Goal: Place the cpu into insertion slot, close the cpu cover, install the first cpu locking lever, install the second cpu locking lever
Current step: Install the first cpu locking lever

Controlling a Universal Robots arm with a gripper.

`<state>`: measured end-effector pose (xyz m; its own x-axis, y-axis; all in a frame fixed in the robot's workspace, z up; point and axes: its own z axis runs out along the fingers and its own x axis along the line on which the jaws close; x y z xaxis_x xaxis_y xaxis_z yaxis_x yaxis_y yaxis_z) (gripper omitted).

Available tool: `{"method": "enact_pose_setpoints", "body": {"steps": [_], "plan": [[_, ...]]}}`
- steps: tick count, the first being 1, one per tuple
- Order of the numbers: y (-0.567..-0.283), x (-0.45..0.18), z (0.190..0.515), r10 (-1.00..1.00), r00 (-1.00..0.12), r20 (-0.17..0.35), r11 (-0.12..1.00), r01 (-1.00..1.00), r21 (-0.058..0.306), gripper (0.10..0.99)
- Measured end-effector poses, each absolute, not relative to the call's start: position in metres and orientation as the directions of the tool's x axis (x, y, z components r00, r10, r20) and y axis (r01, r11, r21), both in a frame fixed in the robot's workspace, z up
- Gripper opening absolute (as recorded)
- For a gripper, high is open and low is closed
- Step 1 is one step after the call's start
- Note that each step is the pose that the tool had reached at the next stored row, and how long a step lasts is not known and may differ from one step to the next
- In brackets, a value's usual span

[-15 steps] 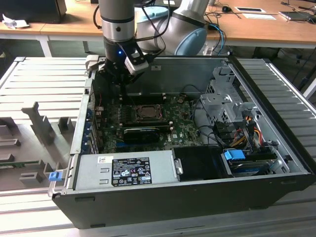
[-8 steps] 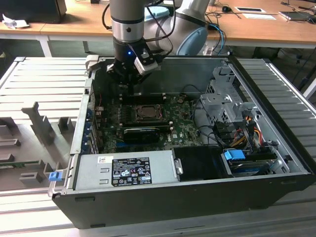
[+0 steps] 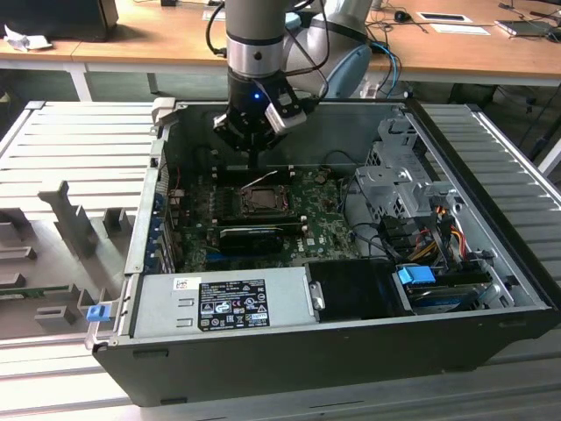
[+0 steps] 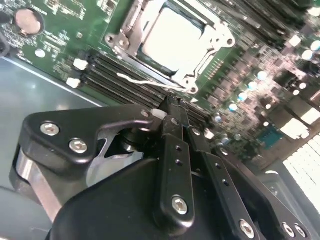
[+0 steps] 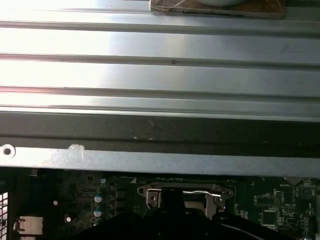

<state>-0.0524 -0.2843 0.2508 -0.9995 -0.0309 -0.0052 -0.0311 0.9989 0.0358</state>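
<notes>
The cpu (image 4: 172,35), a pale square, lies in the insertion slot (image 4: 116,41) on the green motherboard (image 3: 329,232). The cpu cover (image 4: 212,50) lies flat around it as a metal frame. In the exterior view the insertion slot (image 3: 261,201) is in the middle of the board. A thin pale locking lever (image 4: 140,80) stands off the slot's edge, and its end is close to my fingertips. My gripper (image 4: 171,111) is shut, its fingers pressed together with nothing seen between them. It hangs just above the slot's rear edge in the exterior view, gripper (image 3: 254,163) pointing down.
A long black card (image 3: 250,237) lies just in front of the slot. The grey power supply (image 3: 219,303) fills the case front. A drive cage (image 3: 394,175) and coloured cables (image 3: 429,237) crowd the exterior view's right. The case rear wall (image 5: 160,160) stands close behind my gripper.
</notes>
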Motion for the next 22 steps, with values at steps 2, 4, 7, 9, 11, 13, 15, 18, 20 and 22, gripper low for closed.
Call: {"method": "enact_pose_setpoints", "body": {"steps": [2,4,7,9,11,13,15,18,20,22], "plan": [[-0.284,-0.052,0.250,-0.031,-1.000,-0.006,0.998,-0.031,0.057,0.106],[-0.285,-0.052,0.249,-0.031,-0.999,-0.008,0.997,-0.031,0.065,0.106],[-0.286,-0.052,0.245,-0.031,-0.999,-0.009,0.997,-0.031,0.065,0.106],[-0.286,-0.052,0.240,-0.031,-0.999,-0.009,0.997,-0.031,0.065,0.106],[-0.285,-0.050,0.235,-0.031,-0.999,-0.009,0.997,-0.031,0.065,0.106],[-0.285,-0.046,0.231,-0.031,-0.999,-0.009,0.997,-0.031,0.065,0.106],[-0.285,-0.042,0.227,-0.031,-0.999,-0.009,0.997,-0.031,0.065,0.106],[-0.285,-0.039,0.226,-0.031,-0.999,-0.009,0.997,-0.031,0.065,0.106],[-0.284,-0.038,0.224,-0.032,-0.999,-0.009,0.997,-0.032,0.065,0.106],[-0.283,-0.038,0.222,-0.038,-0.999,-0.009,0.997,-0.038,0.065,0.106]]}}
